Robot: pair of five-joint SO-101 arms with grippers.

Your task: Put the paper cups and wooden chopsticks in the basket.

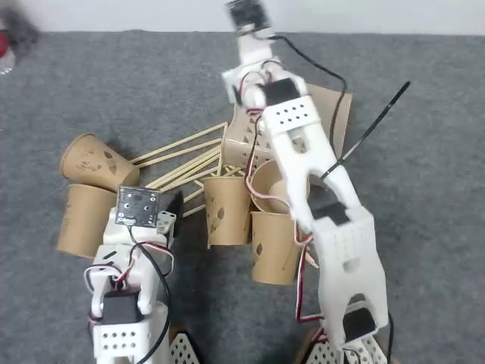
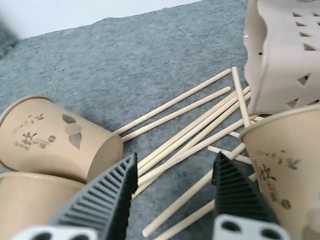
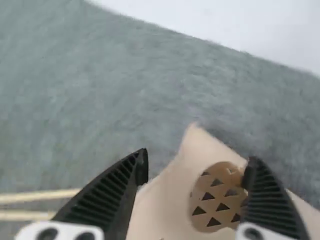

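Where the left hand [image 2: 175, 172] hangs low over the grey bench [image 1: 424, 227], its fingers stand apart and hold nothing. Paper cups [image 2: 55, 135] lie tipped on their sides to either flank of it: two at the bench's left side, several more clustered toward the middle. The wooden chopsticks [image 2: 195, 130] are scattered loose on the bench just past the left hand's fingertips, fanned out between the two groups of cups. Beyond them sits the beige basket [image 2: 285, 55], some chopstick ends touching its base. The right hand [image 3: 195, 170] hovers above the basket, fingers spread and empty, with the basket's side wall and oval handle hole visible between them.
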